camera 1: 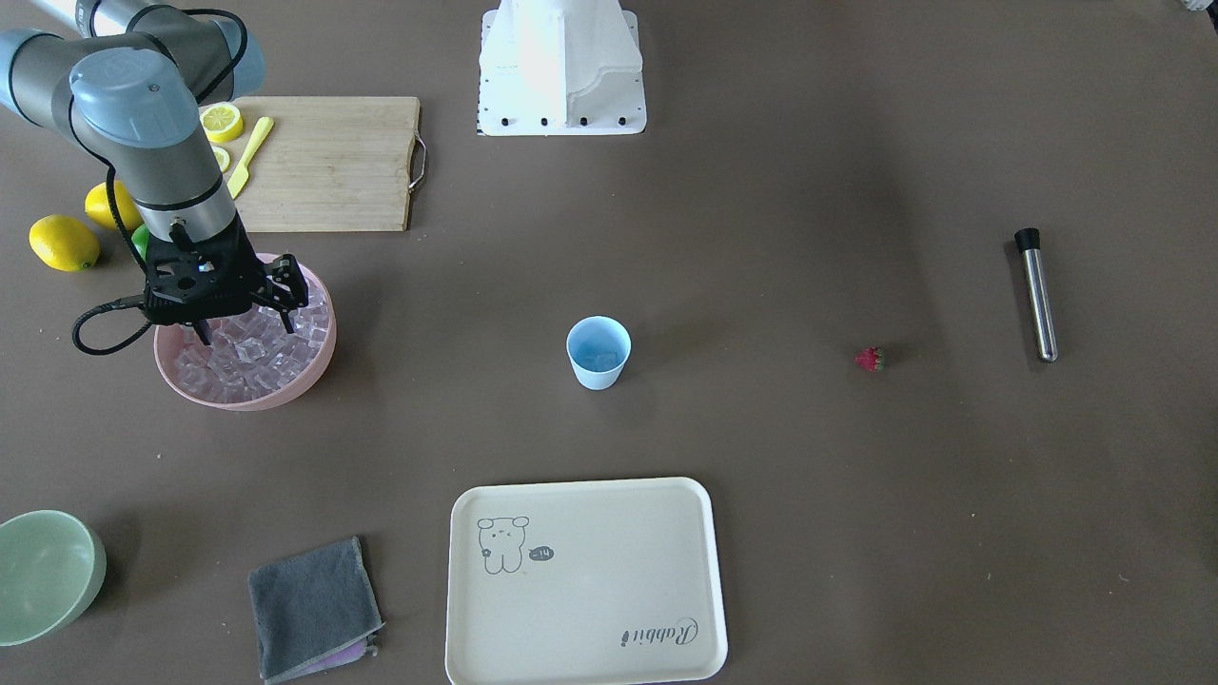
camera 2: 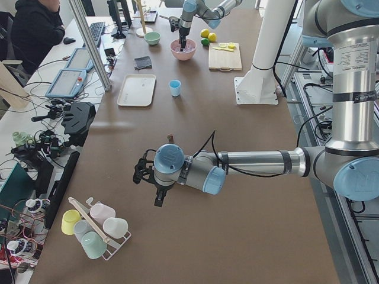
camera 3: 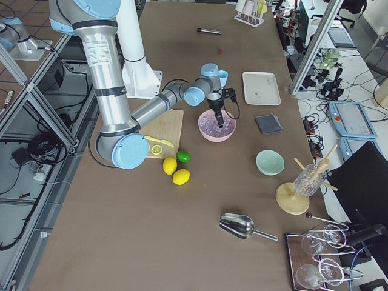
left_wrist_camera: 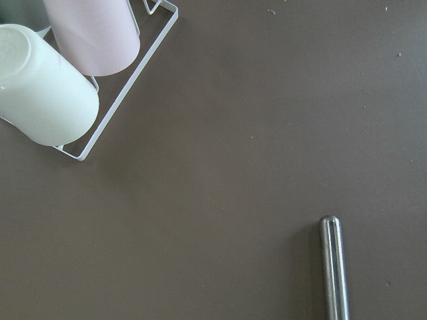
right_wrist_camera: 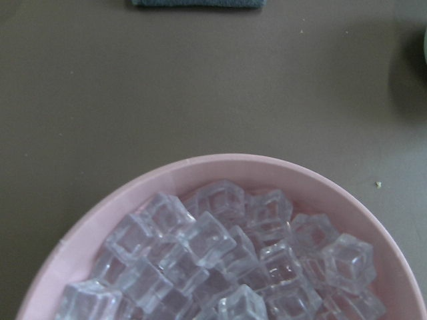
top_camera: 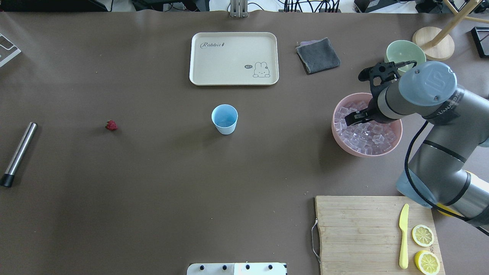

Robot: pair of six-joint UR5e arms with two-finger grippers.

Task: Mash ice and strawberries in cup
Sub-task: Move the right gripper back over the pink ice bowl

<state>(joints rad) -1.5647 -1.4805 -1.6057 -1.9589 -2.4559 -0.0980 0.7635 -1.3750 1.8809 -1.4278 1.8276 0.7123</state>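
The light-blue cup [camera 1: 599, 352] stands upright mid-table, also in the overhead view [top_camera: 224, 118]. The ice [camera 1: 257, 360] fills a pink bowl [top_camera: 338, 131], seen close in the right wrist view [right_wrist_camera: 220, 267]. My right gripper [camera 1: 245, 328] is open, its fingertips above the cubes and gripping nothing. The strawberry [camera 1: 869, 359] [top_camera: 111, 125] lies alone on the table, far from the cup. My left gripper [camera 2: 144, 176] hovers near the table's far end; it shows only in the side view, so I cannot tell its state.
A metal muddler [camera 1: 1037, 295] lies beyond the strawberry, also in the left wrist view [left_wrist_camera: 333, 267]. A cream tray [camera 1: 585, 580], grey cloth [camera 1: 314, 609], green bowl [camera 1: 43, 576], cutting board [camera 1: 328, 162] with lemon slices and a yellow knife, lemons [camera 1: 64, 243], and a cup rack [left_wrist_camera: 67, 67].
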